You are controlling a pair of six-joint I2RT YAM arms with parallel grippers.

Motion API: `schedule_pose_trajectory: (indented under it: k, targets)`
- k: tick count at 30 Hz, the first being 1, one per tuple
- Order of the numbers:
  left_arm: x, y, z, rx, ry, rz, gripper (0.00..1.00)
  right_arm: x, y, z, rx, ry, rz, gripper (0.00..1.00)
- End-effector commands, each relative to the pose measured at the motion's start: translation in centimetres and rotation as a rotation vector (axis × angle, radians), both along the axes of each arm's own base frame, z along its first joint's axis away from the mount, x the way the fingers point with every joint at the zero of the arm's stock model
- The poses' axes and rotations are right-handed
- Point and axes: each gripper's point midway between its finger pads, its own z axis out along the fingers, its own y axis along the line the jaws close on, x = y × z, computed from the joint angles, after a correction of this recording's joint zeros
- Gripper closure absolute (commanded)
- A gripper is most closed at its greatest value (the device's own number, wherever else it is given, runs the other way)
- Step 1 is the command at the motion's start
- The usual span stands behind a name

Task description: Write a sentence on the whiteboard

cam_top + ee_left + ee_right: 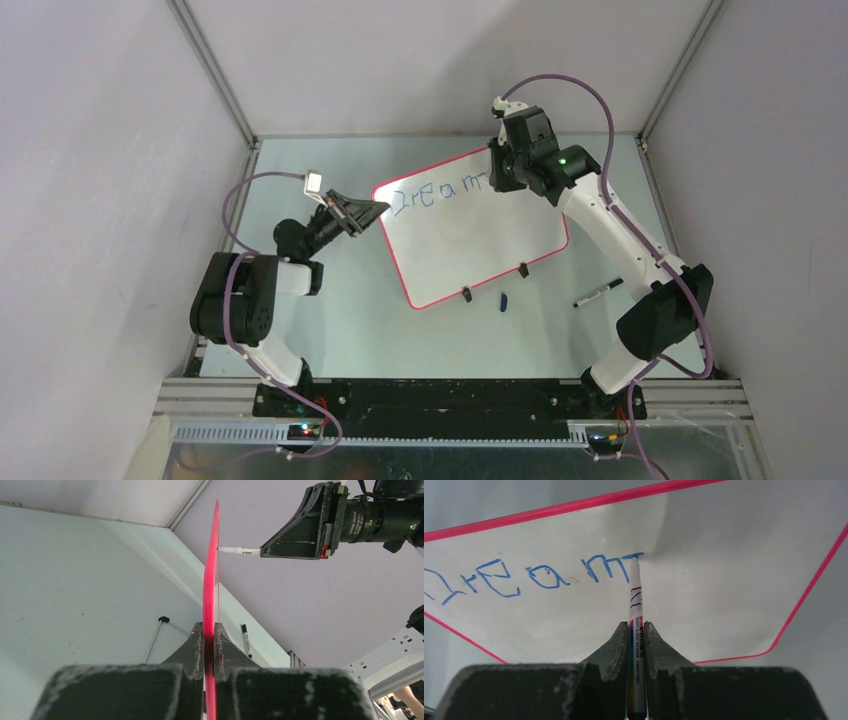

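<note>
Right tool (636, 627) clamped on marker (634, 600), tip touching whiteboard (734, 580) at end of sentence (524, 575), just past "m"; marker square to board, blank stretch lies onward along writing line. Left tool (210, 632) pinches board rim.

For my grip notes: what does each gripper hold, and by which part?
The left gripper clamps the whiteboard by its rim. The right gripper holds the marker by its barrel, tip on the board.

Robotics lab cell: 2 arms (240, 300) bolted to table (350, 320), alu frame (210, 70), plain white walls (90, 150).
</note>
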Motion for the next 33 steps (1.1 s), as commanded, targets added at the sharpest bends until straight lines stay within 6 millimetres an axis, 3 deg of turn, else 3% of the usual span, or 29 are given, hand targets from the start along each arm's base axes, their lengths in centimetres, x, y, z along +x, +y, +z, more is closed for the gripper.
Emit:
schedule_pose_trajectory:
  k: [1,12,19,25,33]
  targets:
    - [-1.0,-1.0,1.4,0.034,-0.118,-0.052,1.00,0.2,-1.6,1.1,-0.001,-0.028,-0.055,1.00]
    - [-1.0,-1.0,1.4,0.034,-0.118,-0.052,1.00,-0.5,-2.0,0.2,-0.001,-0.005,-0.057,1.00]
    - [-0.9,-1.0,1.5,0.034,-0.120,-0.053,1.00,-1.4,-1.2,-0.3,0.019,0.010,-0.018,1.00]
    - [-0.9,-1.0,1.5,0.034,-0.119,-0.052,1.00,-1.3,0.1,0.1,0.022,-0.001,0.012,1.00]
    - [-1.0,-1.0,1.4,0.034,-0.118,-0.053,1.00,-1.3,0.3,1.2,0.025,-0.018,0.017,1.00]
